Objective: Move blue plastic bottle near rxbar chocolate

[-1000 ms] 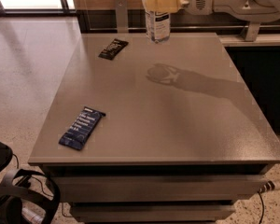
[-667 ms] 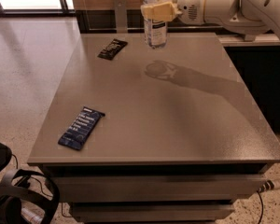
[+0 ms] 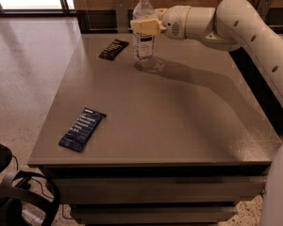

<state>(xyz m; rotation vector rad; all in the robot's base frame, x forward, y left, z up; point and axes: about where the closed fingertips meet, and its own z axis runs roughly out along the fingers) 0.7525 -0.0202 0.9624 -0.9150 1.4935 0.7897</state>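
The blue plastic bottle is clear with a white cap and a blue-and-white label. It stands upright at the far side of the grey table, its base at or just above the top. My gripper reaches in from the right and is shut on the bottle's upper body. The rxbar chocolate, a flat black-wrapped bar, lies on the table just left of the bottle, a short gap away.
A navy blue wrapped bar lies near the table's front left. My white arm spans the far right side. A dark bag with cables sits on the floor at the front left. A wall runs behind the table.
My gripper has carried the bottle leftward and lower, from above the far middle of the table top toward the black bar.
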